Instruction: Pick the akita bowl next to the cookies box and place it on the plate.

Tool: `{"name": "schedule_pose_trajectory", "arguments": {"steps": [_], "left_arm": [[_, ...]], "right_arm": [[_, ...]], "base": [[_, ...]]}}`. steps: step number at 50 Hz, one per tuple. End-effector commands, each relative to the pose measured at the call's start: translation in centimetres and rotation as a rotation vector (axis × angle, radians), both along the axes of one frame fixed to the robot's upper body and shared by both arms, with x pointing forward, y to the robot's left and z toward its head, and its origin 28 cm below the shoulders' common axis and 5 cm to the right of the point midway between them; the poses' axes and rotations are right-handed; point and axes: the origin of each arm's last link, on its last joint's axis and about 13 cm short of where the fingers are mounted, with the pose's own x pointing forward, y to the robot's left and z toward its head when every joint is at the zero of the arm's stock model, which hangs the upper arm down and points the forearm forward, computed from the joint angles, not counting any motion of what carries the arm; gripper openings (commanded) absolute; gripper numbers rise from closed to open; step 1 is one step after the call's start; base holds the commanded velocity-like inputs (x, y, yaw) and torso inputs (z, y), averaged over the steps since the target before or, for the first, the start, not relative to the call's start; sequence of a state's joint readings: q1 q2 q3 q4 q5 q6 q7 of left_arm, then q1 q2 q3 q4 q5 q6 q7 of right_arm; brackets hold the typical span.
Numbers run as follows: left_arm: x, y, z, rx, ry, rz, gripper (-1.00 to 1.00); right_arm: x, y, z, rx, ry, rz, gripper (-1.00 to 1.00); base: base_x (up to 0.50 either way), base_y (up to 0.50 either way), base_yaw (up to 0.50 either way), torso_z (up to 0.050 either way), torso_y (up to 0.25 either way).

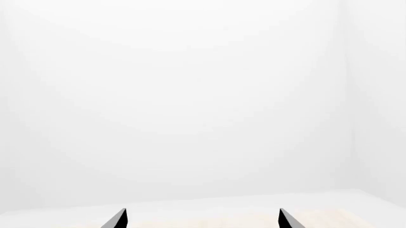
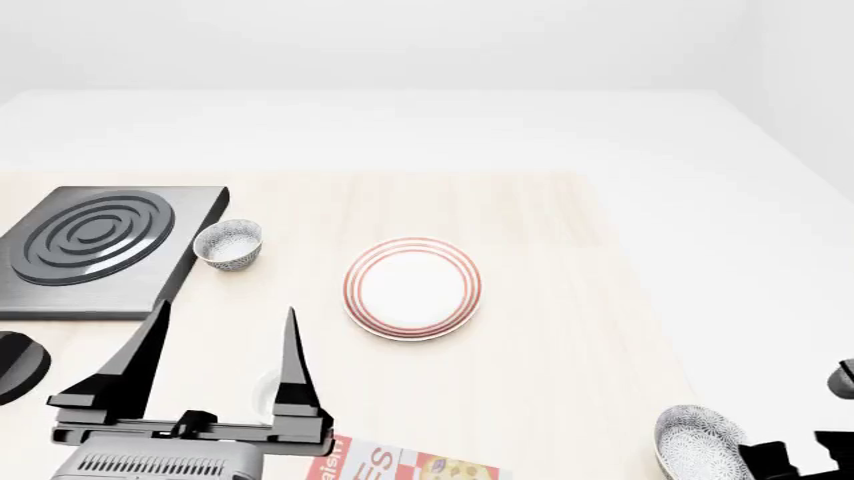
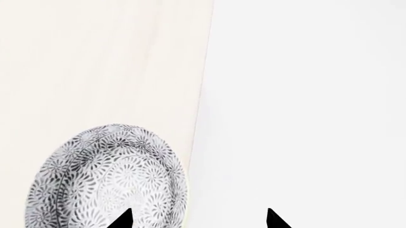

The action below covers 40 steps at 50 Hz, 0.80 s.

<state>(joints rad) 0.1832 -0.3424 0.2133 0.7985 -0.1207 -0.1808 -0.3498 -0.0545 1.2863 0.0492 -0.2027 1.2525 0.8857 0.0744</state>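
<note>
The akita bowl, grey-patterned, sits at the table's front right corner, close to the edge. To its left, at the front edge, lies the red cookies box, partly cut off. The red-ringed white plate rests mid-table with nothing on it. My right gripper is open at the bowl's rim, one fingertip over the bowl and the other beyond the table edge. My left gripper hovers open and holds nothing at the front left.
A second patterned bowl stands beside a black stove plate at the far left. A faint white cup shows behind the left fingers. A dark round object is at the left edge.
</note>
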Motion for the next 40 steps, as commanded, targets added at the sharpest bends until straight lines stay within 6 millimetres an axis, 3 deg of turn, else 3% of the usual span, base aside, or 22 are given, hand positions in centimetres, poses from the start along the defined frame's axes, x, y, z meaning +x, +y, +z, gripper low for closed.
{"name": "schedule_pose_trajectory", "arguments": {"steps": [1,27,40], "left_arm": [[0.0,0.0,0.0,-0.001,-0.001,0.000,1.00],[-0.1,0.0,0.1,-0.002,-0.005,-0.001,1.00],[-0.1,-0.1,0.0,0.000,-0.002,-0.003,1.00]], "right_arm": [[0.7,0.1,-1.3,0.003,0.009,-0.008,1.00],[0.8,0.9,-4.5,0.041,0.025,0.009,1.00],[1.0,0.7,-5.0,0.045,0.022,0.006,1.00]], "base": [[0.00,0.00,0.00,0.000,0.000],[0.00,0.00,0.00,0.000,0.000],[0.00,0.00,0.00,0.000,0.000]]}}
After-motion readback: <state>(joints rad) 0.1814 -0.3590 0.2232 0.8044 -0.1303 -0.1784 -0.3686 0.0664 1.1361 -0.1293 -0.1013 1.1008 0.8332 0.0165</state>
